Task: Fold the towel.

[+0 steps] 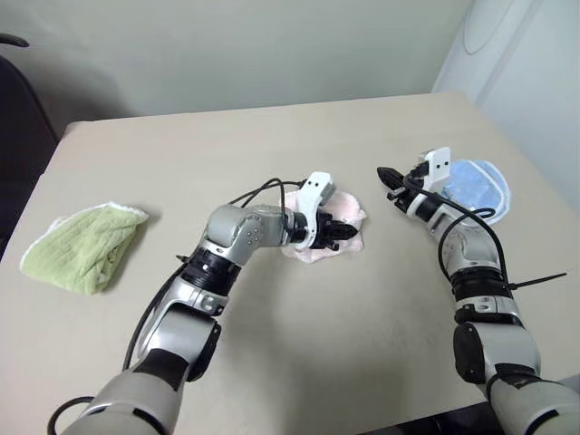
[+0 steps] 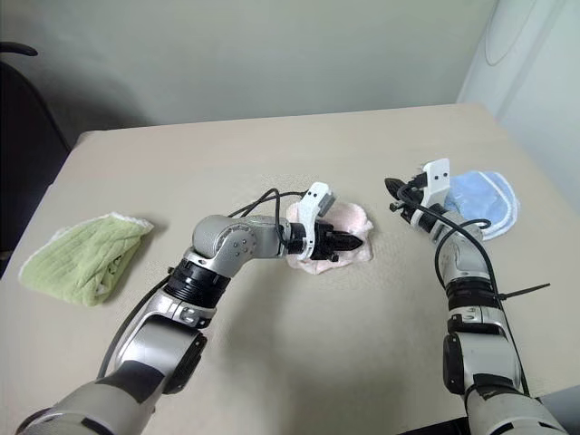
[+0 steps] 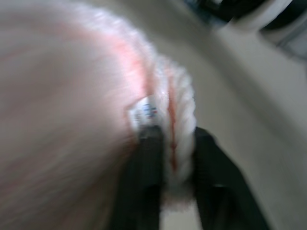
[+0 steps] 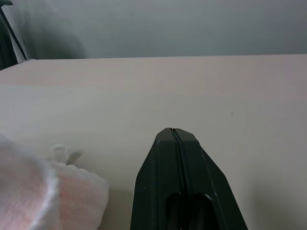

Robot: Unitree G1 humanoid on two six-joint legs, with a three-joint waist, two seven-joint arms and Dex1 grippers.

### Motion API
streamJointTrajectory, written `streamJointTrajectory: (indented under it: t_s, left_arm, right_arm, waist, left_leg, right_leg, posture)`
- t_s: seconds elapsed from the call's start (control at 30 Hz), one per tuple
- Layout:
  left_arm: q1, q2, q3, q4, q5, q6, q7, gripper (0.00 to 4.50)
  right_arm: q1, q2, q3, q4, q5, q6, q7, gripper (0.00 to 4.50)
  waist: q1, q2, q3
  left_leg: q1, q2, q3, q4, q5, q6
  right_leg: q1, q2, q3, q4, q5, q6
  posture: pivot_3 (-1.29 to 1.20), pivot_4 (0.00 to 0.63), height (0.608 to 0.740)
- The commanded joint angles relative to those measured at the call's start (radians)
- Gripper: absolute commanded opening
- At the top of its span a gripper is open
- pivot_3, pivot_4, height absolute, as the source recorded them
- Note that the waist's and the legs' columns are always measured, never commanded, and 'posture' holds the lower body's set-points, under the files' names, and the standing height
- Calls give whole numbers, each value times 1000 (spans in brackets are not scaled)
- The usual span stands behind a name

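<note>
Pink terry towel (image 1: 337, 220), bunched into a compact folded mound near the centre of the beige table (image 1: 272, 145), with its longer side running across the view. Head views: the left gripper (image 2: 349, 241) reaches in from the robot's left, pointing toward the right and slightly downward, so that its tips are at the right edge of the mound. The right gripper (image 2: 396, 189) hovers above the tabletop just to the right of the towel, apart from it, its tips directed back toward the cloth. A light blue cloth (image 2: 485, 201) lies behind the right wrist; a light green ribbed towel (image 1: 82, 246) lies well apart at the left edge. The left arm is judged the nearer and the one engaged.

Left wrist view: the two black fingers (image 3: 148, 158) stand narrowly parted, with a thick white-stitched edge of the towel and its small tag (image 3: 145, 110) between them; the towel body spreads away to one side of the jaws.

Right wrist view: the jaws are pressed together and empty; a corner of the towel and its loop (image 4: 60, 152) lie on the table beside and below the tips, not touching them.
</note>
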Motion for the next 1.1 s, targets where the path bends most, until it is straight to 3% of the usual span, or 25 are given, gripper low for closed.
streamJointTrajectory:
  t_s: [0.03,0.17,0.33,0.5,0.67,0.93,1.03,1.1]
  left_arm:
    - [-5,-33,106,-48,-31,28,-3,2149]
    - [21,-46,220,-113,-70,55,21,3545]
    - [88,22,355,-210,-18,-55,57,3545]
    - [223,115,328,-252,106,-225,-17,1847]
    - [299,95,268,-257,154,-311,-103,33]
    - [294,75,100,-29,370,-419,-139,33]
    - [301,70,88,17,410,-447,-146,33]
    - [312,49,150,-13,362,-443,-144,33]
  right_arm:
    - [-18,2,1,-42,16,1,1,0]
    - [-33,-2,10,-30,10,6,19,0]
    - [-39,-21,35,-64,27,47,91,0]
    - [-17,-28,89,-188,58,146,192,0]
    - [24,-5,161,-281,66,215,246,0]
    - [97,41,313,-65,-107,149,183,0]
    - [97,47,301,-31,-107,124,178,0]
    - [100,40,275,-62,-75,128,197,0]
  waist:
    - [0,0,0]
    - [0,0,0]
    - [-3,0,0]
    - [-6,0,0]
    - [6,0,0]
    - [9,-1,-1]
    - [8,-3,-4]
    - [8,-2,-4]
  left_leg:
    - [0,0,0,0,0,0]
    - [0,0,0,1,0,0]
    - [0,0,1,1,0,0]
    - [1,0,1,1,1,0]
    - [0,0,0,2,0,0]
    - [1,0,-1,7,-1,4]
    - [2,0,-1,7,-1,4]
    - [4,0,-2,7,-2,5]
  right_leg:
    - [0,0,0,0,0,1]
    - [0,0,0,0,1,1]
    - [0,0,0,0,1,1]
    - [0,1,0,-1,1,1]
    - [1,0,0,-2,1,2]
    - [4,0,0,-2,4,5]
    - [6,0,-1,-2,5,5]
    - [10,0,-1,-3,5,4]
  posture:
    - [0,150,740]
    - [0,150,740]
    - [0,150,740]
    - [0,150,740]
    - [0,150,740]
    - [0,150,740]
    - [0,150,740]
    - [0,150,740]
